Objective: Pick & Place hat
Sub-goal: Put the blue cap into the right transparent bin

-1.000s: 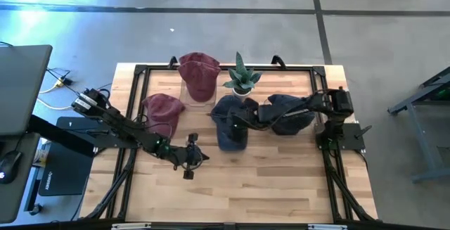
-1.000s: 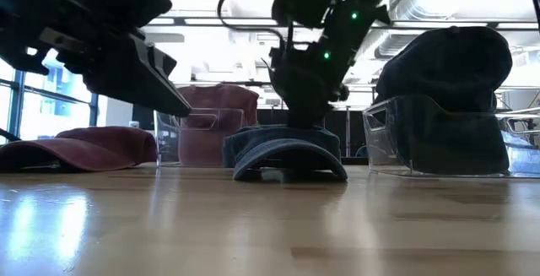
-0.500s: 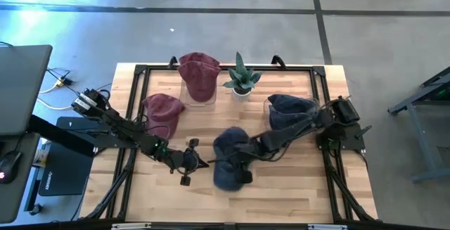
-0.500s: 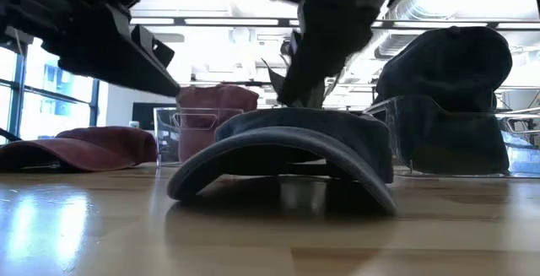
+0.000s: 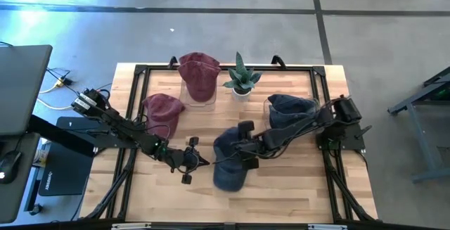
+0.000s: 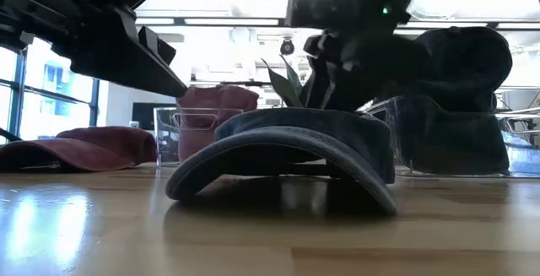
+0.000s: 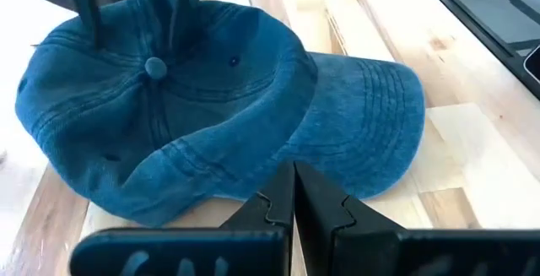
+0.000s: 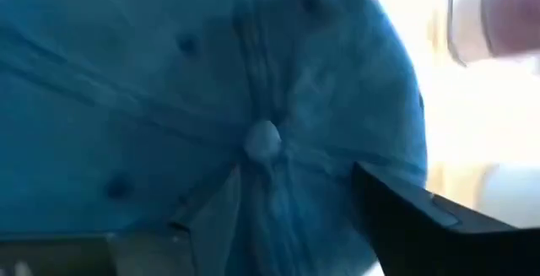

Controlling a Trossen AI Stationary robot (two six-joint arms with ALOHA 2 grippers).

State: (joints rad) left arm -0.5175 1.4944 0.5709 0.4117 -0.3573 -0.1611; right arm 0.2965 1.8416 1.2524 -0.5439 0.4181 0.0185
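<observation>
The blue denim hat point(image 5: 226, 168) lies on the table near the middle, top up, resting on its brim edge point(image 6: 278, 154) and the crown's lower rim. My right gripper point(image 7: 135, 23) stands open over the crown, one finger on each side of the top button point(image 8: 263, 138). To the hat's left my left gripper point(image 5: 188, 162) hangs shut and holds nothing, its fingertips point(image 7: 295, 175) pointing at the hat. My right gripper comes at the hat's crown point(image 7: 126, 65) from above, slanting down, its open fingers point(image 7: 179, 14) on either side of the button. I cannot tell whether the fingertips touch the cloth. The hat lies on the table on its own.
A maroon hat point(image 5: 163, 112) lies on the table at the left. Another maroon hat point(image 5: 198, 77) sits on a clear stand at the far edge, beside a potted plant point(image 5: 241, 79). A navy hat point(image 5: 288, 112) sits on a clear stand at the right. Bare wood stretches along the near edge.
My right gripper has carried the blue hat from beside the plant toward the near edge, rolling its wrist, and set it on the table. It has then opened and let go. The hat now lies still, its brim nearer the low camera.
</observation>
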